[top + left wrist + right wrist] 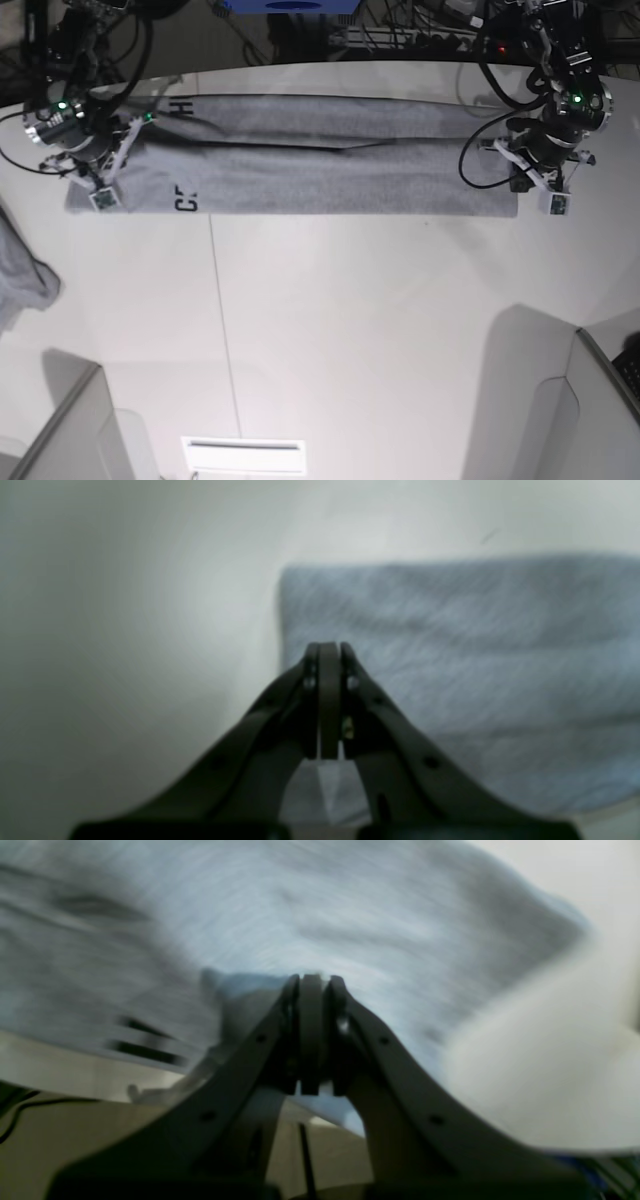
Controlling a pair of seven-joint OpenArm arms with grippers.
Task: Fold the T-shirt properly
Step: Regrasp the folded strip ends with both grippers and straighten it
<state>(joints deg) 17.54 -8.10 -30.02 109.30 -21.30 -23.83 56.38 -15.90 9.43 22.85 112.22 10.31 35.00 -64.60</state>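
Note:
The heather-grey T-shirt (330, 165) lies folded into a long flat band across the far side of the white table (350, 320). Black lettering (185, 200) shows at its left end. My left gripper (530, 185) sits at the band's right end. In the left wrist view it (327, 647) is shut, hovering over the flat T-shirt (475, 655) near its edge. My right gripper (100, 185) is at the band's left end. The right wrist view is blurred: its jaws (311, 980) stand close together, with the T-shirt (350, 905) bunched beside them.
Another grey cloth (25, 280) hangs at the table's left edge. Pale panels stand at the front corners (70, 430) (590, 400). Cables and equipment (400, 30) line the back. The table's edge and a black cable (30, 1105) show under my right gripper.

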